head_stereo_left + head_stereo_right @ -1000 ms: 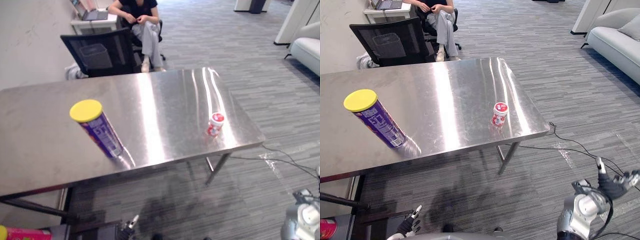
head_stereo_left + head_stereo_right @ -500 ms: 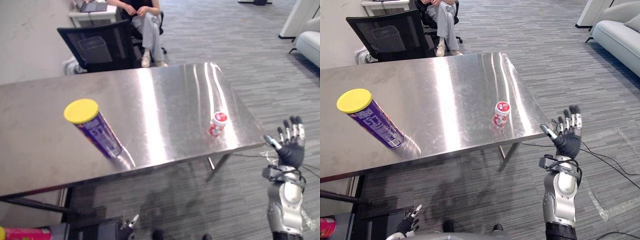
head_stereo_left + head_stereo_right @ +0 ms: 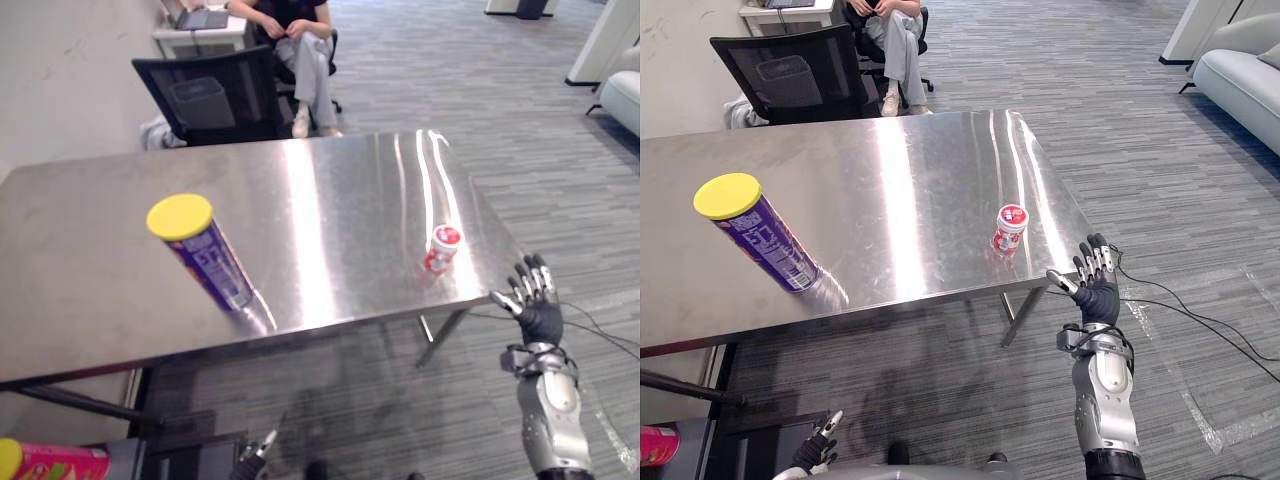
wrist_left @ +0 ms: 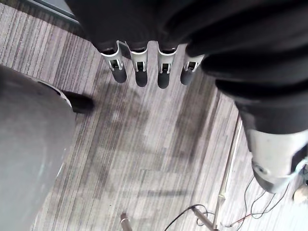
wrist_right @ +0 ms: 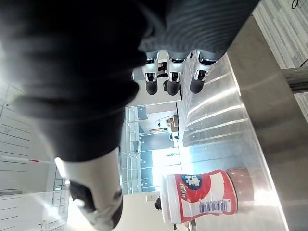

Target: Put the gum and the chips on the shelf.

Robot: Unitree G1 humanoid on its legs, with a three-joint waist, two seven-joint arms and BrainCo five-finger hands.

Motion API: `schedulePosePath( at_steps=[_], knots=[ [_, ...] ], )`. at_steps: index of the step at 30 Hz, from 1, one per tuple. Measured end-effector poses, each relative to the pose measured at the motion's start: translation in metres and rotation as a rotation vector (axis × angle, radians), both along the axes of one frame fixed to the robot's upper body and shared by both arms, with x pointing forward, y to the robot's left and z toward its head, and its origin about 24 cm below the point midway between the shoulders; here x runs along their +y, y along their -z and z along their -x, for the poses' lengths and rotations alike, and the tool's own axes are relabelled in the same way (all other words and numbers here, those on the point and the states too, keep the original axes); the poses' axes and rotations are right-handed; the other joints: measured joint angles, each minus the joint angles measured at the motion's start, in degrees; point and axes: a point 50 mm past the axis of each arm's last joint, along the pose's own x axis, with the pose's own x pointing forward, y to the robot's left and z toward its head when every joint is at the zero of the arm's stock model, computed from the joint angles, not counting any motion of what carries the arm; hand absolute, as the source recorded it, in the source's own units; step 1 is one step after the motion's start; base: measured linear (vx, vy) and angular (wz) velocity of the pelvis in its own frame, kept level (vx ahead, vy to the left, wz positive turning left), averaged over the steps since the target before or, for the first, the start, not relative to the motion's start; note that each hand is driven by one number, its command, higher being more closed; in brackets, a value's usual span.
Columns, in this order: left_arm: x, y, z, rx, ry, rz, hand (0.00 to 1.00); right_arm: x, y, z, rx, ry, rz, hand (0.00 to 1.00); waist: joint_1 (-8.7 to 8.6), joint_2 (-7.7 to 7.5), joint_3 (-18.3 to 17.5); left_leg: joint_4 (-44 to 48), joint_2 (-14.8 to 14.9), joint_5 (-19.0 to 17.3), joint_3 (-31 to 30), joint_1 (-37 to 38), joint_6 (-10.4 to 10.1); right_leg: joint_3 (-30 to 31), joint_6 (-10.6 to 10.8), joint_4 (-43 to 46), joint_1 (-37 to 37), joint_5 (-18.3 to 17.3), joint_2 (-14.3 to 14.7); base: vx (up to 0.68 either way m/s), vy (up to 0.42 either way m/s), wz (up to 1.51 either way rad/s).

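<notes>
Right hand (image 3: 1098, 298) moved nearer capped gum jar (image 3: 1009, 228); chips can (image 3: 765, 240) lidded.

The right hand (image 3: 1098, 296) is wearing a dark ribbed cover behind its silver, dark-tipped fingers (image 5: 151, 79).

Light: we see an evenly bright room.
Glare: we see white streaks running across the steel tabletop (image 3: 100, 260); in the right wrist view it mirrors bright panels.
Shadows: we see soft dark patches on the carpet (image 3: 930, 390) beneath.
</notes>
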Motion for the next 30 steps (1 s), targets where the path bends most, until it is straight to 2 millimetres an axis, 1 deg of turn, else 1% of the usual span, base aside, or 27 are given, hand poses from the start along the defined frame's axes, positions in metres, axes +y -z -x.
schedulePosePath(
  at_steps=[3, 7, 11, 13, 16, 20, 26, 30],
  knots=[
    [-0.001, 0.000, -0.001, -0.001, 0.005, 0.001, 0.00, -0.001, -0.001, -0.005, -0.006, 0.033, 0.010, 0.00, 0.06, 0.28, 0.2, 0.0, -0.3, 0.2, -0.4, -0.2, 0.1, -0.4, 0.0, 0.0, -0.1, 0.0, -0.1, -0.02, 0.004, 0.08],
    [-0.003, -0.002, -0.005, -0.015, 0.027, 0.002, 0.00, -0.002, -0.016, -0.014, -0.063, 0.067, 0.082, 0.00, 0.28, 0.85, 1.0, 0.0, -0.4, 0.6, -1.6, -1.0, 0.2, -1.5, 0.0, 0.0, -0.1, 0.0, -0.1, 0.00, -0.005, 0.13],
    [-0.004, -0.003, -0.007, -0.024, 0.033, 0.004, 0.00, 0.002, -0.029, -0.026, -0.114, 0.056, 0.098, 0.00, 0.47, 1.08, 1.9, 0.1, -0.4, 0.7, -1.7, -1.0, 0.1, -1.8, 0.0, 0.0, 0.1, 0.0, 0.0, 0.00, -0.004, 0.02],
    [-0.004, -0.003, -0.008, -0.028, 0.035, 0.004, 0.00, 0.001, -0.031, -0.030, -0.113, 0.057, 0.123, 0.00, 0.63, 1.06, 2.0, 0.1, -0.4, 0.7, -1.8, -1.0, 0.1, -2.0, 0.0, 0.0, 0.1, 0.0, 0.0, 0.00, 0.000, 0.00],
    [-0.004, -0.004, -0.011, -0.038, 0.041, 0.007, 0.00, -0.001, -0.034, -0.034, -0.112, 0.053, 0.138, 0.00, 1.31, 1.13, 2.5, 0.1, -0.4, 0.7, -2.2, -1.1, 0.2, -2.2, 0.0, 0.0, 0.2, 0.0, 0.0, 0.01, -0.002, 0.07],
    [-0.005, -0.005, -0.015, -0.054, 0.049, 0.013, 0.00, -0.001, -0.037, -0.045, -0.086, 0.036, 0.185, 0.00, 1.49, 1.17, 3.7, 0.0, -0.5, 1.0, -3.1, -1.2, 0.1, -3.0, 0.0, 0.0, 0.5, 0.0, 0.0, -0.01, -0.004, 0.10],
    [-0.005, -0.006, -0.016, -0.061, 0.054, 0.017, 0.00, -0.003, -0.035, -0.052, -0.040, 0.031, 0.242, 0.00, 1.56, 1.26, 4.1, 0.1, -0.6, 1.3, -4.1, -1.5, 0.2, -4.1, 0.0, 0.0, 0.8, 0.0, -0.1, 0.01, 0.001, 0.09],
    [-0.005, -0.007, -0.018, -0.073, 0.059, 0.019, 0.00, -0.002, -0.039, -0.061, -0.036, 0.020, 0.255, 0.00, 1.57, 1.14, 5.0, 0.0, -0.6, 1.6, -4.5, -1.5, 0.2, -4.5, 0.0, 0.0, 1.0, 0.0, -0.1, 0.00, 0.000, 0.05]
  ],
)
